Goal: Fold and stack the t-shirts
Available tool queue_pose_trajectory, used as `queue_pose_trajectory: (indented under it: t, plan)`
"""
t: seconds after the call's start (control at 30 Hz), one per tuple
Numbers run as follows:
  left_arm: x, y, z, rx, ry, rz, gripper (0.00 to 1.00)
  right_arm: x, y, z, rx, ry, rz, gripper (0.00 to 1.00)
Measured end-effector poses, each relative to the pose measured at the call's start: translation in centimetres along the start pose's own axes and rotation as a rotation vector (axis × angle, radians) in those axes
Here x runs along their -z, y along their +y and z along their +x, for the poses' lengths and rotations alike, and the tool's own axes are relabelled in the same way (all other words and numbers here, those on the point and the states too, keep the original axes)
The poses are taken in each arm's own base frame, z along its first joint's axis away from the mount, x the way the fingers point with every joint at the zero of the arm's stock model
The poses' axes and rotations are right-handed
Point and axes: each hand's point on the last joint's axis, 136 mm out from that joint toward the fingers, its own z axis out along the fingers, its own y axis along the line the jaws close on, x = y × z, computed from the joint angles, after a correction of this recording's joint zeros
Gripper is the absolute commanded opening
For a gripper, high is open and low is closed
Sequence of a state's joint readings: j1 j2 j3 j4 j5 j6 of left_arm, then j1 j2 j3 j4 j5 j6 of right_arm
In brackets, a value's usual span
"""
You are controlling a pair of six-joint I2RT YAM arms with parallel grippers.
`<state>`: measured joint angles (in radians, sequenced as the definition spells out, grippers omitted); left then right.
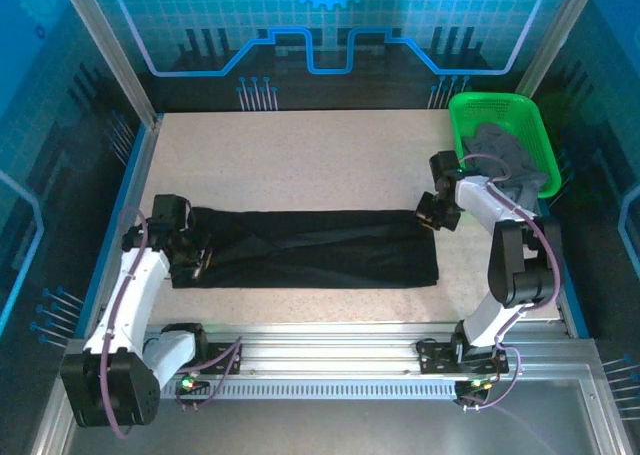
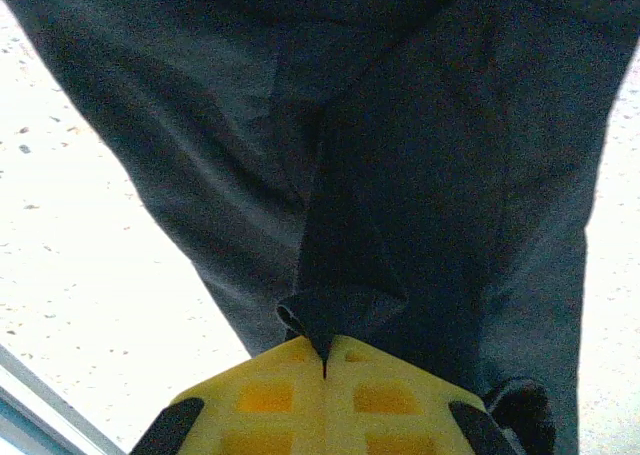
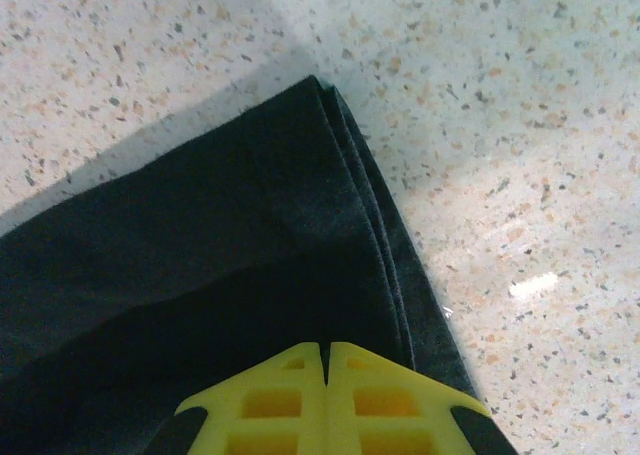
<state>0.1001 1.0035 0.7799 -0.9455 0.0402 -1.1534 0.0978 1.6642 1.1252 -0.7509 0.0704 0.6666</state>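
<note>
The step in hand is the folding of the black t-shirt (image 1: pixel 310 250), which lies as a long, narrow band across the middle of the desk (image 1: pixel 300 155). The left end effector (image 2: pixel 325 353) is clenched on a puckered tuck of cloth at the band's left end. The right end effector (image 3: pixel 326 355) sits at the band's upper right corner with its fingers pressed together. The layered hem runs in under them, so it is judged to be grasping that corner. The next move calls for both end effectors to open and let go of the cloth. The grey t-shirt (image 1: pixel 505 155) lies crumpled in the green mesh basket (image 1: pixel 465 110) at the upper right, just beyond the right arm, not yet folded.
</note>
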Motion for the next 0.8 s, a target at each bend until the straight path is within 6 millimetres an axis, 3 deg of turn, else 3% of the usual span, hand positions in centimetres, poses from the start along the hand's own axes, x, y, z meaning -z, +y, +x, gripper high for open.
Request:
queue_pose_trajectory:
  t: [0.1,0.2,0.43,0.57,0.63,0.8]
  plan:
    - [-0.5,0.9,0.2,0.002,0.006,-0.021,0.00,0.2,-0.2,0.2,-0.006,-0.003,0.002,0.01]
    - [-1.2,2.0,0.5,0.002,0.012,-0.052,0.00,0.6,-0.9,0.7,-0.019,-0.012,0.020,0.13]
    - [-1.7,3.0,0.5,0.003,0.003,-0.083,0.04,2.3,-2.2,1.7,-0.070,-0.052,0.037,0.28]
    - [-1.7,3.1,0.2,0.002,-0.010,-0.090,0.05,2.9,-1.0,1.6,-0.059,-0.070,0.009,0.27]
    - [-1.8,3.1,0.1,0.002,-0.014,-0.096,0.05,2.6,0.1,1.6,-0.046,-0.059,-0.003,0.22]
    - [-2.2,3.0,0.0,-0.003,-0.021,-0.102,0.05,0.1,1.6,2.3,-0.048,0.012,-0.007,0.11]
